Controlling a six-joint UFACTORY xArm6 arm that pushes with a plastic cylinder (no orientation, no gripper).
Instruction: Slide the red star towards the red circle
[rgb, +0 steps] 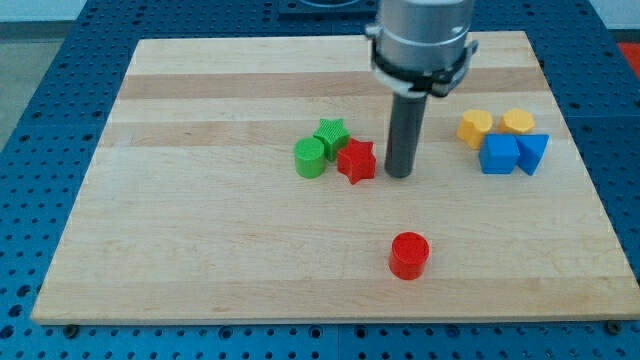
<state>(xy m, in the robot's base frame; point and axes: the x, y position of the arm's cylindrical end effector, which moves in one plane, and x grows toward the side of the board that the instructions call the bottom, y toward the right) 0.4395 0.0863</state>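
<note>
The red star (356, 160) lies near the middle of the wooden board (200, 240). It touches the green star (331, 133) and sits close to the green circle (311, 158) on its left. The red circle (408, 254) stands alone toward the view's bottom, below and to the right of the red star. My tip (399, 174) rests on the board just to the right of the red star, with a small gap between them.
At the view's right sit a yellow block (475, 128), a second yellow block (518, 122), a blue cube (498, 155) and a blue triangular block (533, 152), clustered together. The arm's grey body (420, 40) hangs above the board's top edge.
</note>
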